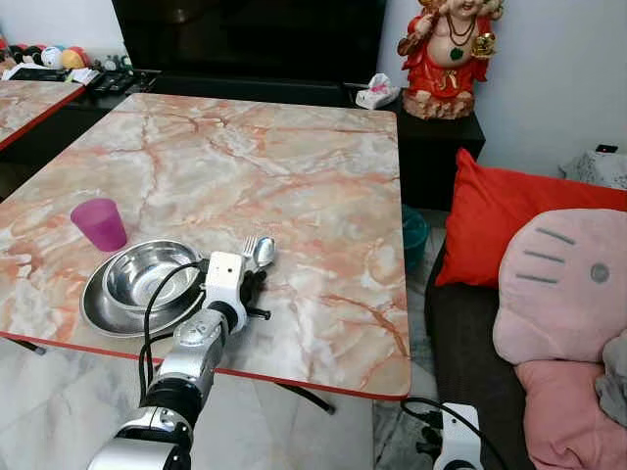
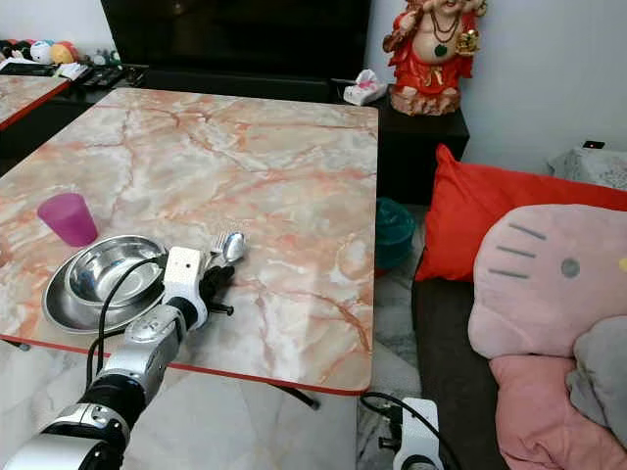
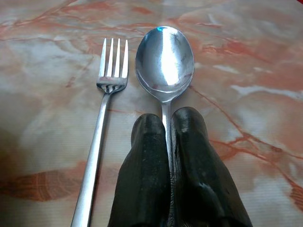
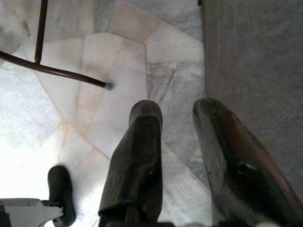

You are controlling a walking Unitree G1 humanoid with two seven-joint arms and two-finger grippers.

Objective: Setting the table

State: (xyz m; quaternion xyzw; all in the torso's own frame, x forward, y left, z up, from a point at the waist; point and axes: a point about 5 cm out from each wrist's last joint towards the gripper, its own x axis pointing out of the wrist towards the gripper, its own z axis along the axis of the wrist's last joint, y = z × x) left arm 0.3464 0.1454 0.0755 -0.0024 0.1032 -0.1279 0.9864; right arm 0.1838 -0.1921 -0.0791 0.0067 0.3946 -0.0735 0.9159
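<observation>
On the marble table (image 1: 294,176), a steel bowl (image 1: 147,272) sits in a steel plate (image 1: 108,311) near the front edge, with a purple cup (image 1: 99,223) behind them to the left. Just right of the bowl lie a fork (image 3: 102,118) and a spoon (image 3: 164,59) side by side. My left gripper (image 3: 168,123) is down at the table, shut on the spoon's handle, which is pinched between the two fingertips. The spoon's bowl (image 1: 265,252) points away from me. My right gripper (image 4: 175,113) hangs open over the floor beside the sofa.
A dark sofa (image 1: 470,352) with a red cushion (image 1: 509,211) and a pink cushion (image 1: 563,284) stands right of the table. A red figurine (image 1: 446,54) sits on a black cabinet at the back. A table leg (image 4: 52,71) crosses the tiled floor.
</observation>
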